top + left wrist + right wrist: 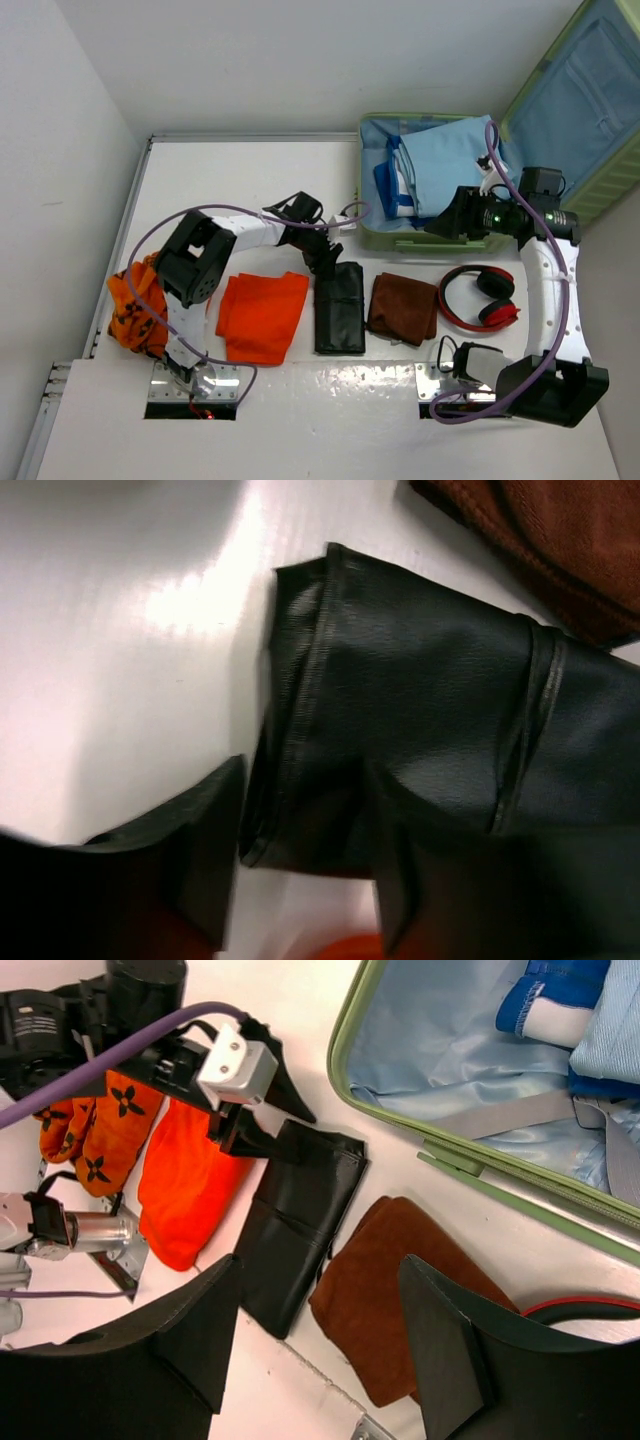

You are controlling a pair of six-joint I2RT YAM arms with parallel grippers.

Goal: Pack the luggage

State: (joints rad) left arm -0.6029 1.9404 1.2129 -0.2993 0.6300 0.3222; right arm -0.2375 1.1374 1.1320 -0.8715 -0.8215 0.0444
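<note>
The luggage lies open at the back right, its lid raised. In it lie a light blue cloth and a blue-and-white item. A black folded leather pouch lies on the table. My left gripper is low at the pouch's far end; in the left wrist view the gripper is open, with the pouch's corner between its fingers. My right gripper hovers open and empty over the luggage's front rim; in its wrist view it is above the pouch and the luggage rim.
On the table in a row: an orange patterned garment at the left edge, an orange cloth, a brown cloth, and red-and-black headphones. A wall stands along the left side. The brown cloth lies just to the right of the pouch.
</note>
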